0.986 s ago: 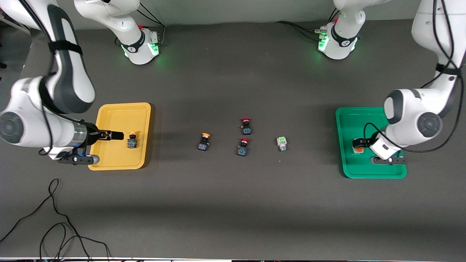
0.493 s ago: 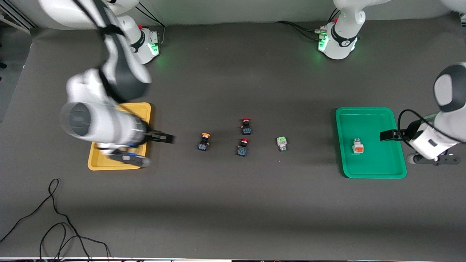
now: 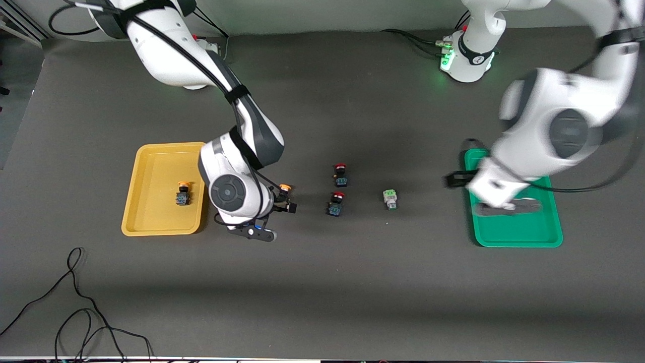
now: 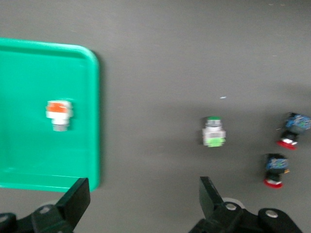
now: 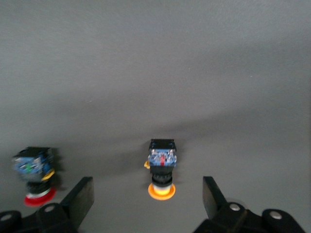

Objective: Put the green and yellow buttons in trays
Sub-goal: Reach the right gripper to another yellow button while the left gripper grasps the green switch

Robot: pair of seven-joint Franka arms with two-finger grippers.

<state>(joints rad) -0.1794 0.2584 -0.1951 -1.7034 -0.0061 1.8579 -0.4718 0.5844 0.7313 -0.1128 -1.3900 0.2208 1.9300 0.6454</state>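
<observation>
A yellow-capped button (image 3: 182, 194) lies in the mustard yellow tray (image 3: 156, 166). My right gripper (image 3: 285, 199) is open over a second yellow-capped button (image 3: 284, 188) on the table beside that tray. In the right wrist view this button (image 5: 162, 165) lies between the open fingers of the gripper (image 5: 148, 199). A white button with a green face (image 3: 389, 198) lies on the table. My left gripper (image 3: 456, 180) is open over the green tray's (image 3: 524, 234) edge. In the left wrist view the gripper (image 4: 143, 199) is empty, the green-faced button (image 4: 213, 132) lies on the table and an orange-faced white button (image 4: 59, 114) lies in the green tray (image 4: 29, 160).
Two red-capped black buttons (image 3: 340, 174) (image 3: 336, 203) lie mid-table between the yellow-capped and green-faced buttons. They also show in the left wrist view (image 4: 291, 130) (image 4: 275, 170). One red-capped button (image 5: 34, 172) shows in the right wrist view. Black cables (image 3: 75, 302) lie near the front edge.
My right gripper left a yellow-capped button in the yellow tray and swung over the one on the table. My left gripper left the orange-faced button in the green tray and moved toward mid-table.
</observation>
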